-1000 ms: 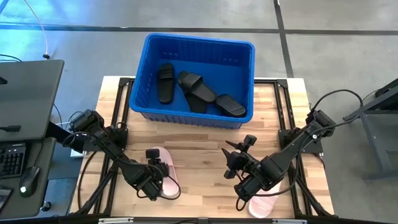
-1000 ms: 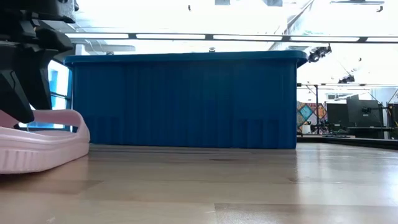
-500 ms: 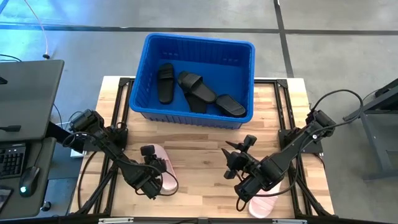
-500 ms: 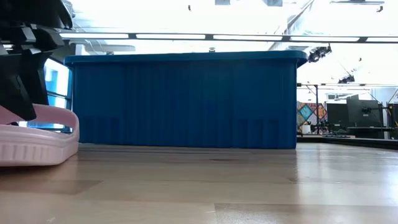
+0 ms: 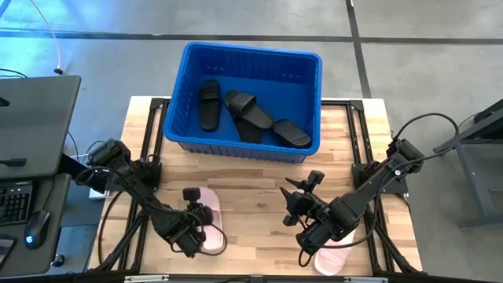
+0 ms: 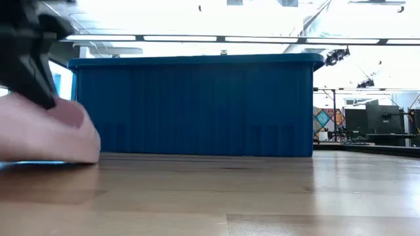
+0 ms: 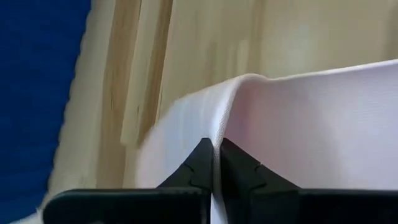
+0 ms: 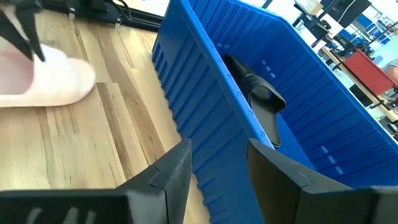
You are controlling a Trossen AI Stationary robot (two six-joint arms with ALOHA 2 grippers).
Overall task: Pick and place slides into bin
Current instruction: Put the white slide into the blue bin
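A pale pink slide [image 5: 211,214] lies at the table's near left, with my left gripper [image 5: 196,228] shut on it. In the low view it shows at the left edge [image 6: 46,134] under the dark gripper [image 6: 29,59]. A second pink slide [image 5: 334,258] lies at the near right, partly under my right arm. My right gripper [image 8: 217,149] hangs open above the table's middle [image 5: 302,196], touching nothing. Four black slides [image 5: 247,114] lie in the blue bin [image 5: 189,118] at the far edge. My left gripper pinches the pink slide's broad strap [image 7: 217,127] between its two fingers [image 7: 199,165], at the strap's edge. The fingers come from above, pointing down. The strap bulges up in a ridge between the fingertips. The slide hangs tilted below them, low over the table.
The bin's ribbed near wall [image 6: 197,108] stands across the far half of the table. Bare wooden tabletop [image 5: 251,196] lies between the two pink slides. A desk with a keyboard [image 5: 16,200] stands left of the table.
My left gripper has shut on the pink slide's strap and taken hold. The slide's far end has shifted a little toward the table's right and front, and the slide has tipped: its ribbed sole edge no longer shows flat on the table in the low view.
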